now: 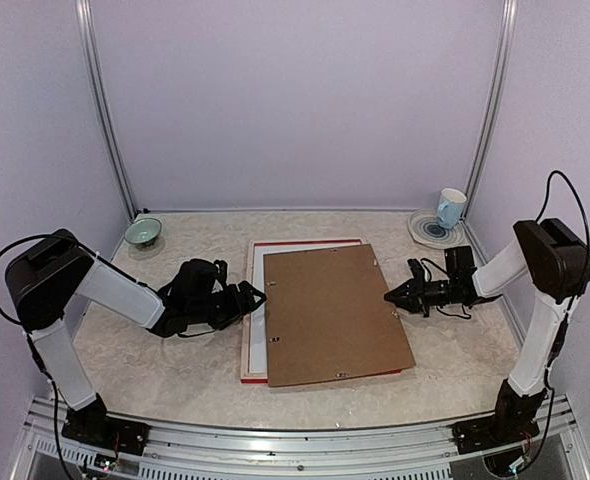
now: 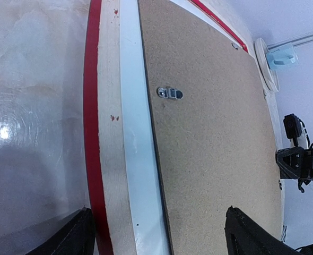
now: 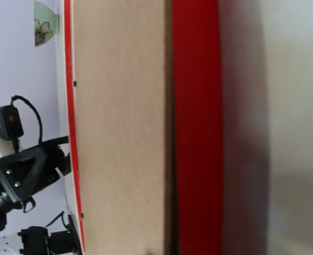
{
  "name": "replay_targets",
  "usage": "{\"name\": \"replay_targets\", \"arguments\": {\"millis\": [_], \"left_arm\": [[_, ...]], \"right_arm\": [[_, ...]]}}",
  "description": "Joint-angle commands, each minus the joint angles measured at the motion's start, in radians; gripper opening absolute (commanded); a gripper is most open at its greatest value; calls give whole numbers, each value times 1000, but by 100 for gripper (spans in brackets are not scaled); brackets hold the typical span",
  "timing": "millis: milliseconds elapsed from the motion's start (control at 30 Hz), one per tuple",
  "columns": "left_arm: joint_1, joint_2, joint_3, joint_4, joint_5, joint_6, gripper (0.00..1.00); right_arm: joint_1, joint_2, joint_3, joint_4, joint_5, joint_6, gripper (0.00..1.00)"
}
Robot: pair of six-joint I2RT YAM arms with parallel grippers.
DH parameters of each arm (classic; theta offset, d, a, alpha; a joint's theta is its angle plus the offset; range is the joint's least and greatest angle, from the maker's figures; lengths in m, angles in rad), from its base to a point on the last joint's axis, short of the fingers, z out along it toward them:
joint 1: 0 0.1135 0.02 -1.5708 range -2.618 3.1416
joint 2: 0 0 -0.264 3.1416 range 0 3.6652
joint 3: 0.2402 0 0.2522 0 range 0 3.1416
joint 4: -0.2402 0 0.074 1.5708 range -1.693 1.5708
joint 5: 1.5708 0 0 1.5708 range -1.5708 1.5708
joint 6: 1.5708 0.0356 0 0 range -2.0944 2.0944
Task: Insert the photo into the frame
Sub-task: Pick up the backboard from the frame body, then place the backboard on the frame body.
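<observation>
Lying back-up: frame (image 1: 247, 350), skewed brown backing board (image 1: 335, 315) on top, white sheet (image 1: 259, 320) showing beneath. Over the frame's left edge, left gripper (image 1: 260, 297) spread wide. Over the frame's right side, right gripper (image 1: 390, 297) pressed together, tips at the board edge.

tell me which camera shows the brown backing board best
The top external view: the whole backing board shows, lying askew over the frame. The left wrist view shows part of it close up; the right wrist view, a blurred strip.
</observation>
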Motion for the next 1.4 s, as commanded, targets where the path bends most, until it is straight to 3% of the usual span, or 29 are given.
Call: {"name": "replay_targets", "arguments": {"millis": [0, 1367], "left_arm": [[-11, 12, 17, -12, 23, 0, 83], [-5, 24, -14, 16, 28, 0, 84]], "right_arm": [[-6, -30, -23, 64, 25, 63, 1], [94, 67, 83, 160, 151, 171, 0]]}}
